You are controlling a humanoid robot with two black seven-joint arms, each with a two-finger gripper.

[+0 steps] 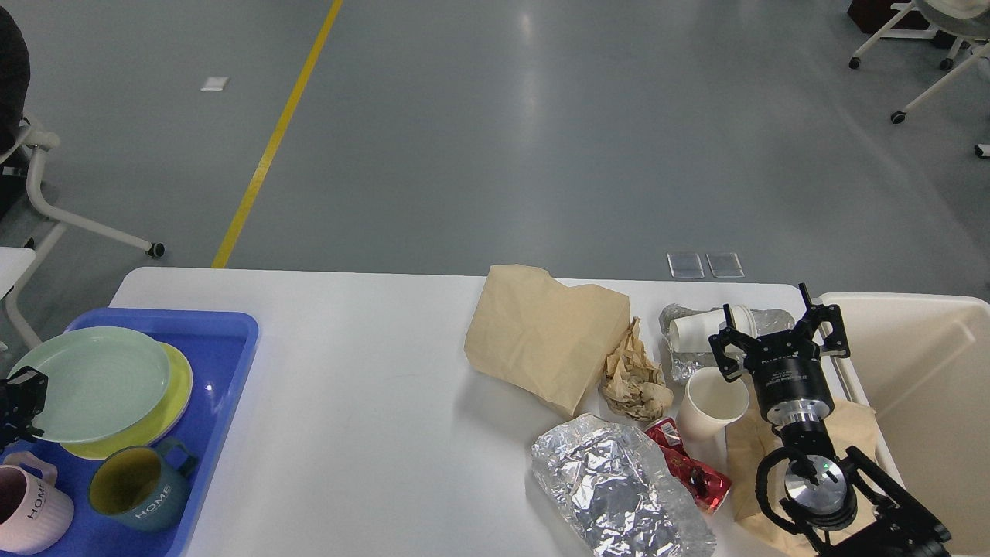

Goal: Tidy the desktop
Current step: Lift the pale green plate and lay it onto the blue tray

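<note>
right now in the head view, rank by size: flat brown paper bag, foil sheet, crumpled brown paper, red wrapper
1. flat brown paper bag
2. foil sheet, close behind and nearer the camera, so the top two are unsure
3. crumpled brown paper
4. red wrapper, partly hidden

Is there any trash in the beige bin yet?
No, the bin shows only bare walls, while the foil and paper bag lie on the desktop.

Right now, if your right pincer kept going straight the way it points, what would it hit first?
I can't tell: with depth unclear from one view, it may pass above things on the table or meet one, and the nearest in the image is the white paper cup lying on its side against the crumpled foil, just beyond the open right pincer.
</note>
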